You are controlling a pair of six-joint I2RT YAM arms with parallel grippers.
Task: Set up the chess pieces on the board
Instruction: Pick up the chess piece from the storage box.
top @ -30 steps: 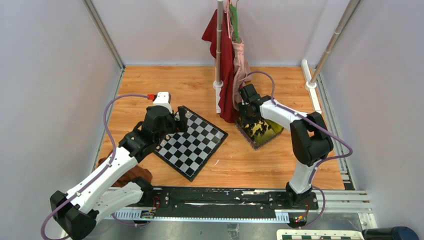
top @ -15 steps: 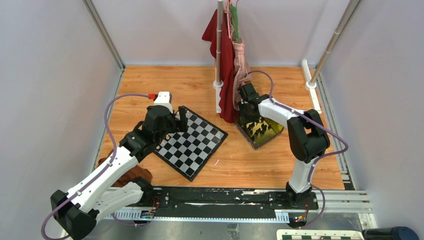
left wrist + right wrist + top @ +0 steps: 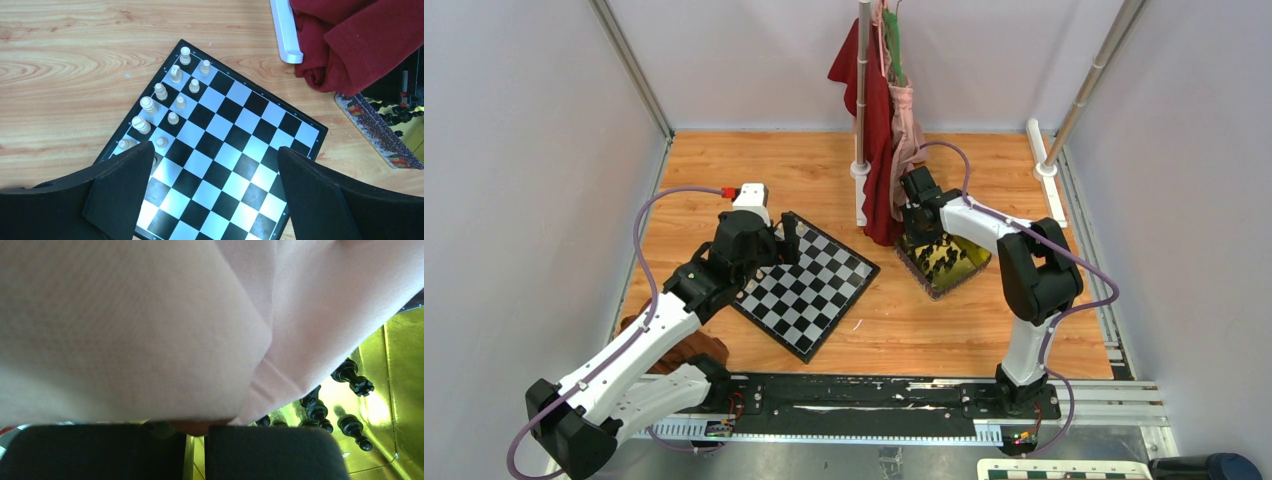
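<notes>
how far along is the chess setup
Done: cream pieces stand in two rows along one edge of the board. In hand: the right gripper is shut over the gold tray, but a pink cloth hides whether it holds anything; the left gripper hangs open above the board. Left: the black pieces lie in the tray, and the board's other visible squares are bare.

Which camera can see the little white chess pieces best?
The left wrist camera: the white pieces stand close and sharp along one edge of the board. From the top camera they can hardly be made out. The right wrist camera shows none, just black pieces behind pink cloth.
</notes>
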